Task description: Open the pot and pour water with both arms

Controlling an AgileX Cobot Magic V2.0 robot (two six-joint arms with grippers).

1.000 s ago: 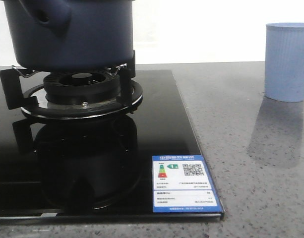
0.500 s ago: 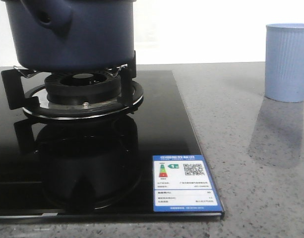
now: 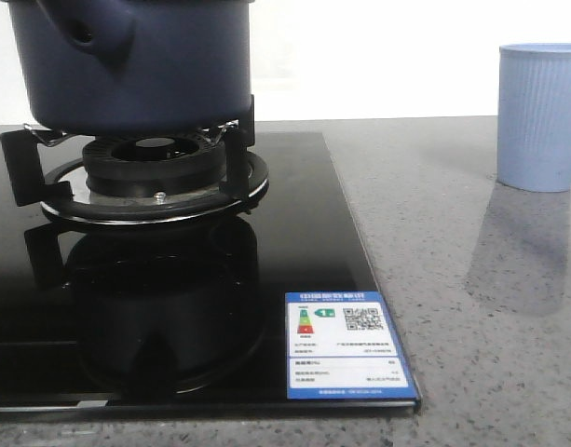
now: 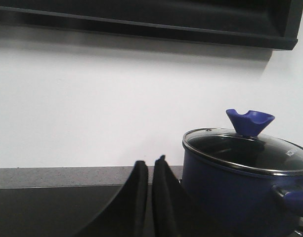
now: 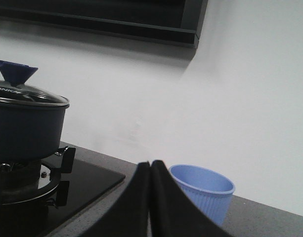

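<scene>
The dark navy pot (image 3: 136, 65) stands on the burner's pan supports at the far left, and its side handle stub (image 3: 85, 35) has a round hole. In the left wrist view the pot (image 4: 230, 197) carries a glass lid (image 4: 250, 148) with a blue knob (image 4: 249, 121). My left gripper (image 4: 150, 165) is shut and empty, beside the pot and apart from it. My right gripper (image 5: 151, 164) is shut and empty, with the light-blue ribbed cup (image 5: 203, 192) just behind it and the pot (image 5: 25, 128) further off. Neither gripper shows in the front view.
The gas burner (image 3: 155, 168) sits on a black glass hob (image 3: 294, 242) with a blue energy label (image 3: 346, 345) at its front corner. The cup (image 3: 539, 116) stands on the grey speckled counter (image 3: 490, 326) at the far right. A dark range hood (image 4: 141, 19) hangs above.
</scene>
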